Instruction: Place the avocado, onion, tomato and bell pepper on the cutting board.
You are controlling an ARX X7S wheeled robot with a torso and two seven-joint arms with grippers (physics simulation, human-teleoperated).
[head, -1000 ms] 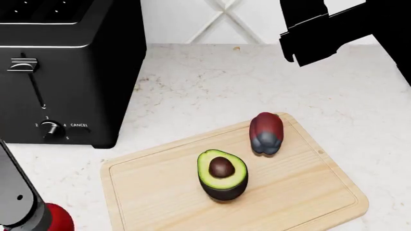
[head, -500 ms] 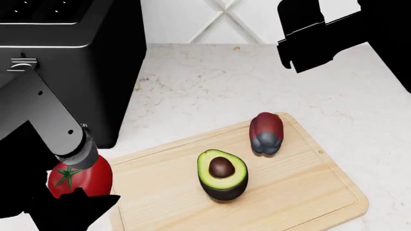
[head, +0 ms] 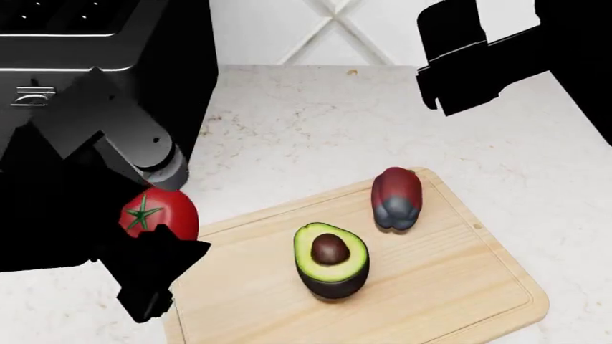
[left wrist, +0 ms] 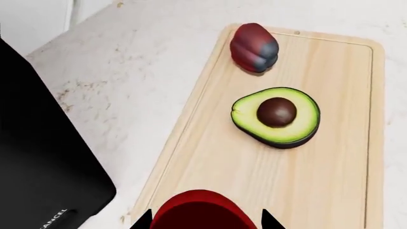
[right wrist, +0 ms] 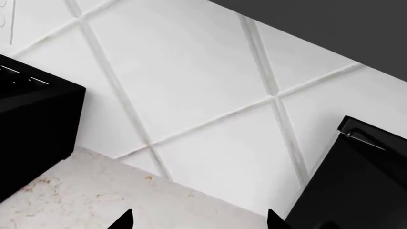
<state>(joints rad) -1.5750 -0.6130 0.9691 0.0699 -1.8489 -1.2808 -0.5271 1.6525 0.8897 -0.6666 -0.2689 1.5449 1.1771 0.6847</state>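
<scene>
Head view: left tool point(head: 153, 228) clamps the tomato point(head: 159, 215) above the cutting board's point(head: 459, 287) near-left edge.
Step advice: carry the tomato further inboard, lower onto bare wood clear of the avocado point(head: 331, 259), then release.
Board contents: avocado and bell pepper point(head: 395, 198); no onion visible.
Right tool point(right wrist: 197, 222): tips apart, holding nothing, raised off the tabletop point(head: 306, 122).

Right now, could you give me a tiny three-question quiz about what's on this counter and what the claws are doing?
1. True or false: the avocado lies on the cutting board.
2. What does the left claw hold? A) onion B) tomato C) bell pepper
3. Fill in: the black appliance beside the board is a ____.

Key: 1 true; 2 B; 3 toaster.
</scene>
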